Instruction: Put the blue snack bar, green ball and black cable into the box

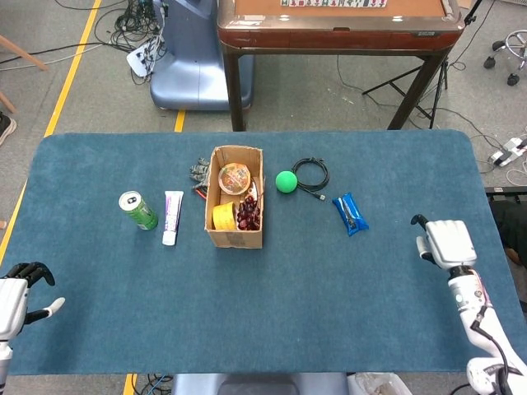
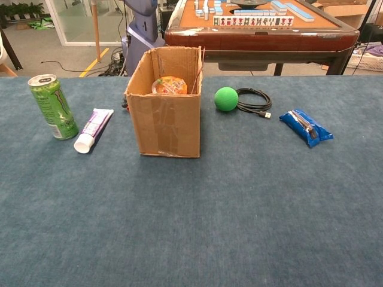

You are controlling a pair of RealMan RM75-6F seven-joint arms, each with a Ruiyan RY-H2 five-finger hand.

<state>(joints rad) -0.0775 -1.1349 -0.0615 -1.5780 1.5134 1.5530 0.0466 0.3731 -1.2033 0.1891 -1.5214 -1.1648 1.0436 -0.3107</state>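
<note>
The open cardboard box (image 1: 235, 239) (image 2: 166, 125) stands mid-table with a food cup, a yellow item and dark red fruit inside. Right of it lie the green ball (image 1: 286, 181) (image 2: 226, 98), the coiled black cable (image 1: 312, 174) (image 2: 253, 98) and the blue snack bar (image 1: 350, 213) (image 2: 306, 127). My right hand (image 1: 445, 242) hovers over the table's right side, empty, its fingers curled down, well right of the snack bar. At the near left corner my left hand (image 1: 18, 296) holds nothing, its fingers apart. Neither hand shows in the chest view.
A green can (image 1: 138, 211) (image 2: 52, 106) and a white tube (image 1: 171, 216) (image 2: 93, 129) lie left of the box. Dark small items (image 1: 198, 173) sit behind its left corner. A wooden table (image 1: 338, 33) stands beyond the far edge.
</note>
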